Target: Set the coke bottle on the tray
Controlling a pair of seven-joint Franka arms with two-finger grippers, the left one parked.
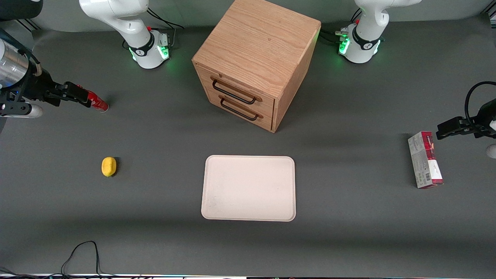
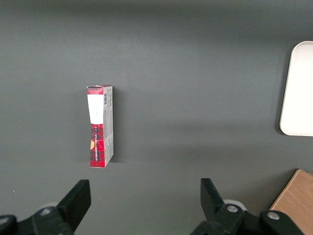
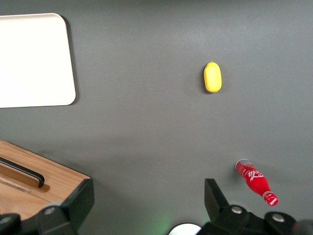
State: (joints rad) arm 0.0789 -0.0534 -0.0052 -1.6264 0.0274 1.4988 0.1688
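Note:
The coke bottle (image 1: 97,103) is small, red, with white lettering and a red cap. It rests on the grey table toward the working arm's end. My right gripper (image 1: 79,95) hovers above the table with its fingertips overlapping the bottle's top in the front view. In the right wrist view the gripper (image 3: 147,200) is open and empty, and the bottle (image 3: 255,182) lies outside the jaws, beside one finger (image 3: 215,198). The cream-white tray (image 1: 248,188) lies flat and empty mid-table, nearer the front camera than the cabinet; it also shows in the right wrist view (image 3: 34,58).
An oak two-drawer cabinet (image 1: 255,62) stands mid-table, farther from the camera than the tray. A yellow lemon (image 1: 109,166) lies between the bottle and the front edge. A red-and-white carton (image 1: 425,159) lies toward the parked arm's end. A black cable (image 1: 83,255) loops at the front edge.

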